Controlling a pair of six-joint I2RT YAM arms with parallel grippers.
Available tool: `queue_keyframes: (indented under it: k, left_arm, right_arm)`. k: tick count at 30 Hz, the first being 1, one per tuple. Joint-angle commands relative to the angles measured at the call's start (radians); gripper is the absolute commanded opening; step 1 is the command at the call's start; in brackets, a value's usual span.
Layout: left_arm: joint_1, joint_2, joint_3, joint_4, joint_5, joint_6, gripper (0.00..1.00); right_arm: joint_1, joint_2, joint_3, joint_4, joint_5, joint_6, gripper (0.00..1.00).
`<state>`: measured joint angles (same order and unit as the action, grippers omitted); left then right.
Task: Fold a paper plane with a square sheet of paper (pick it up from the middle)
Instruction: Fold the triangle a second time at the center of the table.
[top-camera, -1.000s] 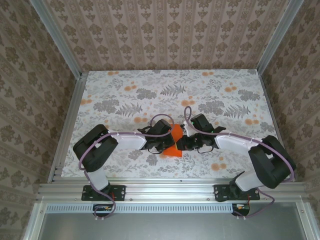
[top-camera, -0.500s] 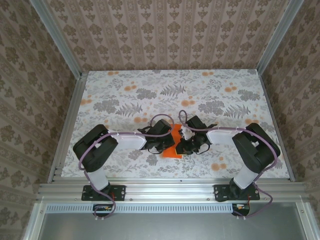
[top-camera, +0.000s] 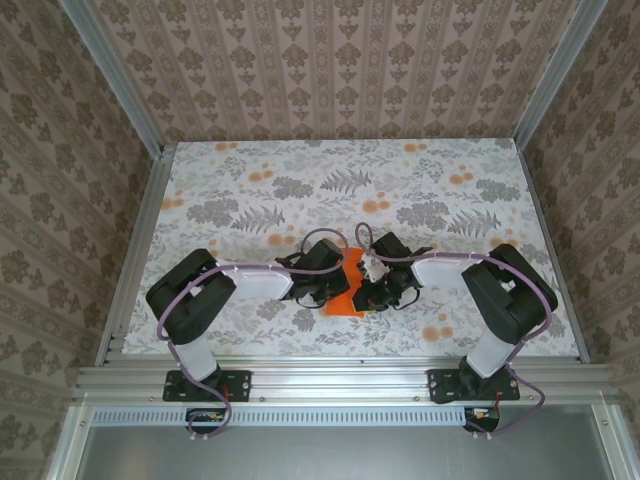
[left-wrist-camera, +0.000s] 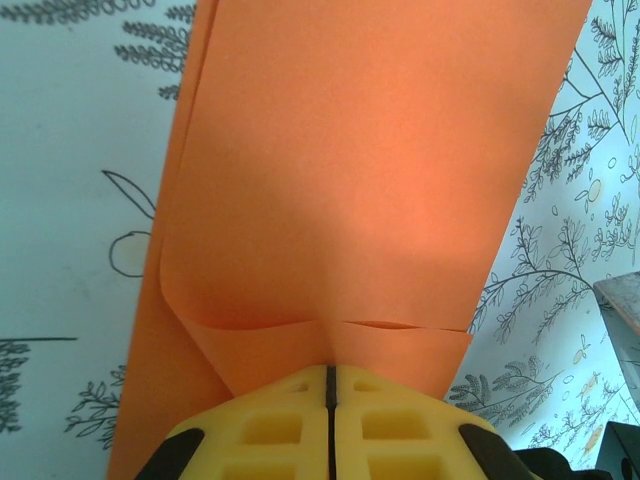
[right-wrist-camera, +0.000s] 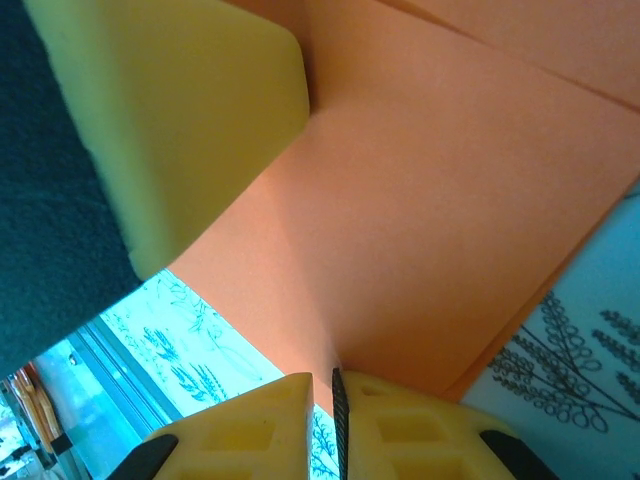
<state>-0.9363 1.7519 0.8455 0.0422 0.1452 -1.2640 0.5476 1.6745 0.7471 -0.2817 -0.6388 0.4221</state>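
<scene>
Count: one square sheet of paper (top-camera: 351, 292), two end effectors, one floral-print counter (top-camera: 300, 170).
- Sheet: orange, folded into overlapping layers, located at near centre of counter, between both end effectors.
- Left end effector (left-wrist-camera: 330, 378): pads closed, pinching sheet's left side.
- Right end effector (right-wrist-camera: 337, 385): pads almost touching, nothing pinched in seam.

Overhead I get soft, even light, sharp — faint shadows on the bench (top-camera: 250, 170). Wrist views blur up close; shade crosses the orange paper (left-wrist-camera: 370, 200).
</scene>
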Motion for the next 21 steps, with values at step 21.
queue_keyframes:
  k: [21]
  left_arm:
    - [-0.006, 0.029, -0.033, -0.100, -0.030, 0.001, 0.06]
  right_arm:
    - [-0.012, -0.010, -0.080, -0.120, 0.104, 0.006, 0.11]
